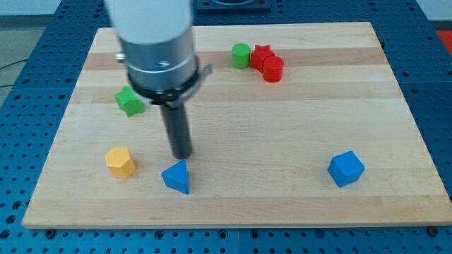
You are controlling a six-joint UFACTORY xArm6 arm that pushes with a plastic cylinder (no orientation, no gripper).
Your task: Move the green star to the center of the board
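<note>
The green star (129,101) lies on the wooden board (282,127) at the view's left, partly behind the arm's grey body. My tip (182,156) is to the right of and below the star, apart from it. It stands just above the blue triangle (176,176) and to the right of the yellow hexagonal block (121,161).
A green cylinder (241,55), a red star (260,55) and a red cylinder (273,68) cluster at the view's top middle. A blue cube (345,168) sits at the lower right. The arm's body (157,49) hides part of the board's upper left.
</note>
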